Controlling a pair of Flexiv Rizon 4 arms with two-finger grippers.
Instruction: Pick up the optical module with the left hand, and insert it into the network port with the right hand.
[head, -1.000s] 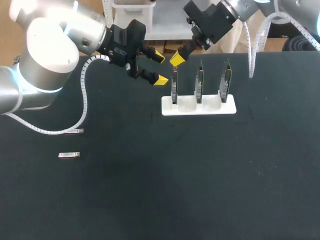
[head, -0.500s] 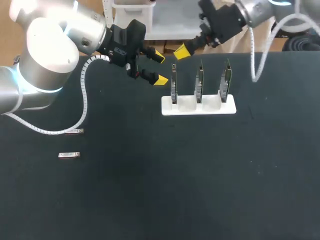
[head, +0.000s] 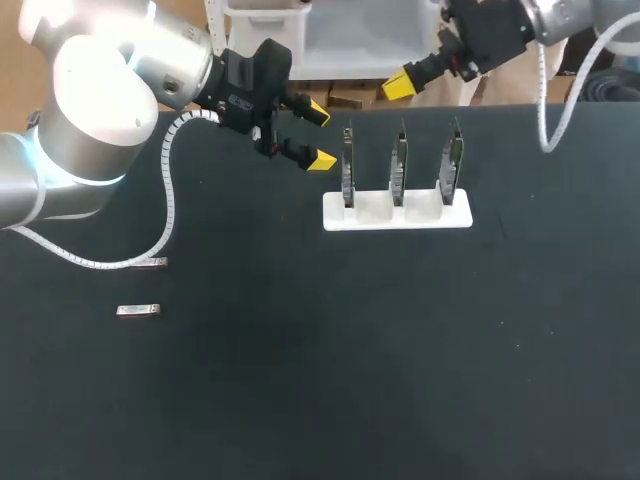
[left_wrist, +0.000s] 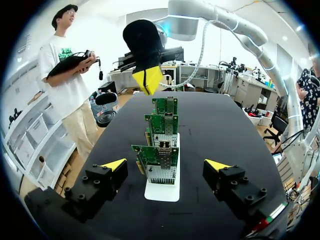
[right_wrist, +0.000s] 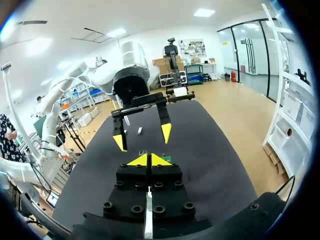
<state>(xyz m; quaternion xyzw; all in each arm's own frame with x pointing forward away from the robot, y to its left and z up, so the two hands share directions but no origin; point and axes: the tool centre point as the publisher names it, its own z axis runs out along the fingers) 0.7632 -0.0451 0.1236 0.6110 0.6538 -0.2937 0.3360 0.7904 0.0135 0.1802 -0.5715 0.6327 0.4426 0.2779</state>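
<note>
Optical module (head: 137, 310) lies on the bench (head: 400, 350), well apart from my open left gripper (head: 320, 136). Right gripper (head: 398, 87) is closed.

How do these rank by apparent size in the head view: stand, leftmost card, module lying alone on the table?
1. stand: clearly largest.
2. leftmost card: seen edge-on as a thin sliver, longer than the module.
3. module: smallest, but close to the card's sliver, so this ranking is unsure.

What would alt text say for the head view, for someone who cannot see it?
A white holder with three upright green circuit boards stands on a black table. The left arm holds its yellow-tipped jaws open near the holder; the right arm hangs over the far edge, jaws shut. Two small silvery oblong modules lie at the left.
</note>
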